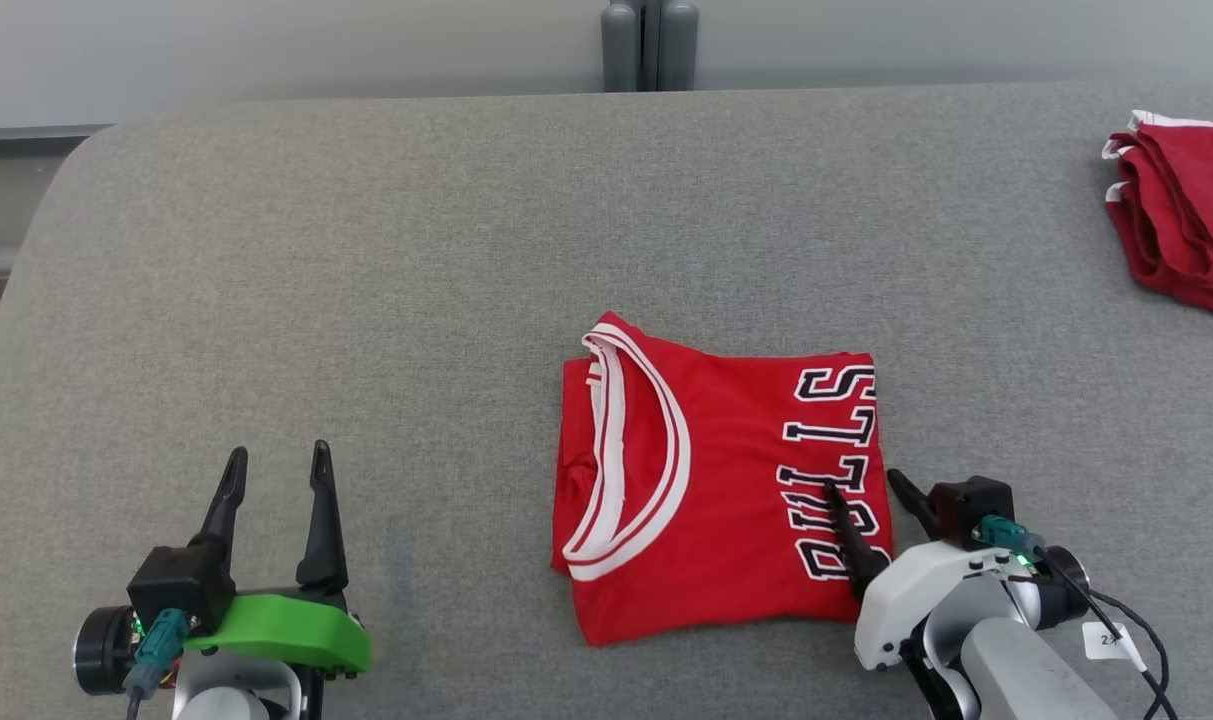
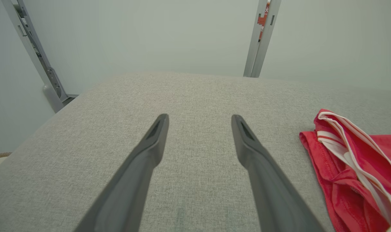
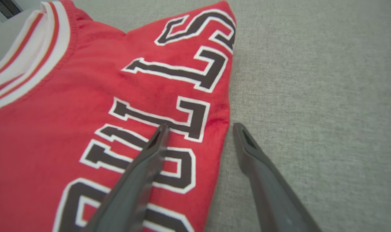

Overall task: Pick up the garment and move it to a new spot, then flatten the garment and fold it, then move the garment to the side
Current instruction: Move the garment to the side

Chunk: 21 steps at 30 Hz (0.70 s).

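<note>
The garment (image 1: pixel 716 480) is a red jersey with white trim and black lettering, folded into a rough square on the grey table (image 1: pixel 366 300). My right gripper (image 1: pixel 861 480) is open and straddles the jersey's right edge (image 3: pixel 221 129): one finger lies over the lettering, the other over bare table. At the lower left my left gripper (image 1: pixel 276 465) stands open with nothing between its fingers, well clear of the jersey. In the left wrist view the jersey's collar end (image 2: pixel 353 161) lies to the right of that gripper (image 2: pixel 200 120).
A second pile of red cloth with white trim (image 1: pixel 1181 215) lies at the table's far right edge. Grey posts (image 1: pixel 651 45) stand behind the table's back edge. The table's left corner is rounded.
</note>
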### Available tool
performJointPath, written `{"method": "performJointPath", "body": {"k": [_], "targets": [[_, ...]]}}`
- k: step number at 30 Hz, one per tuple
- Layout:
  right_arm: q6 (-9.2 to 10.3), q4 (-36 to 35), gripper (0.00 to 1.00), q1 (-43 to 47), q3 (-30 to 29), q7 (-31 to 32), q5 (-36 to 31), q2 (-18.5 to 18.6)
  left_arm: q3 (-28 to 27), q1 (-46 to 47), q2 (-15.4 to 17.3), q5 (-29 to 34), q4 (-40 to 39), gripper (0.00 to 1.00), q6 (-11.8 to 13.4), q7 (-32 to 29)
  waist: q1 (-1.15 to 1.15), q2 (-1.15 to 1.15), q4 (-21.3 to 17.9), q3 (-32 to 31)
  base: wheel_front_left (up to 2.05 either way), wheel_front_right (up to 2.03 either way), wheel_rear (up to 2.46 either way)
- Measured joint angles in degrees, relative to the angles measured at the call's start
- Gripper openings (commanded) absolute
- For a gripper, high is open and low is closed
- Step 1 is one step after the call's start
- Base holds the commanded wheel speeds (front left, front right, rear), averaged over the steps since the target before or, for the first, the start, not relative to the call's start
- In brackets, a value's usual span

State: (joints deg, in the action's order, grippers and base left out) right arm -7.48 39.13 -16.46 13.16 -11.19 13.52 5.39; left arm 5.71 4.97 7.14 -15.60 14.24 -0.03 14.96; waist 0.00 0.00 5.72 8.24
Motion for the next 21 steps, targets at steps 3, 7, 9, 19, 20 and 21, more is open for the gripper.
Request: {"method": "performJointPath", "body": {"k": [3, 7, 9, 19, 20, 21], "targets": [[0.0, 2.7, 0.66, -1.5, 0.9, 0.1, 1.1, -0.7, 0.0, 0.8, -0.4, 0.3, 0.0, 1.0, -0.2, 0.0, 0.0, 0.0, -0.1, 0.7, 0.0, 0.0, 0.0], [-0.01, 5.4, 0.0, -4.0, 1.8, 0.5, 2.3, -1.0, 0.0, 1.6, -0.8, 0.5, 0.0, 1.0, -0.5, 0.0, 0.0, 0.0, -0.3, 1.4, 0.0, 0.0, 0.0], [-0.08, 6.6, 0.0, -5.1, 2.1, 0.2, 2.8, -1.0, 0.0, 1.7, -0.9, 0.6, 0.1, 1.0, -0.7, 0.0, 0.0, 0.0, -0.4, 1.6, 0.0, 0.0, 0.0], [-0.08, 6.9, 0.0, -17.4, 5.9, 0.4, 2.9, 4.2, -0.9, 3.2, -1.9, 1.5, -1.3, 1.0, -1.5, 0.1, 0.0, 0.0, -0.6, 4.3, 0.0, 0.0, 0.0], [-0.08, 6.5, 0.0, -19.3, 6.7, 0.9, 2.9, 5.1, -0.9, 3.6, -2.1, 1.6, -1.8, 1.0, -1.6, 0.1, 0.0, 0.0, -0.6, 4.9, 0.0, 0.0, 0.0], [-0.08, 6.2, 0.0, -21.2, 7.6, 1.4, 2.9, 6.1, -0.8, 4.1, -2.3, 1.7, -2.2, 1.0, -1.8, 0.1, 0.0, 0.0, -0.7, 5.5, 0.0, 0.0, 0.0]]}}
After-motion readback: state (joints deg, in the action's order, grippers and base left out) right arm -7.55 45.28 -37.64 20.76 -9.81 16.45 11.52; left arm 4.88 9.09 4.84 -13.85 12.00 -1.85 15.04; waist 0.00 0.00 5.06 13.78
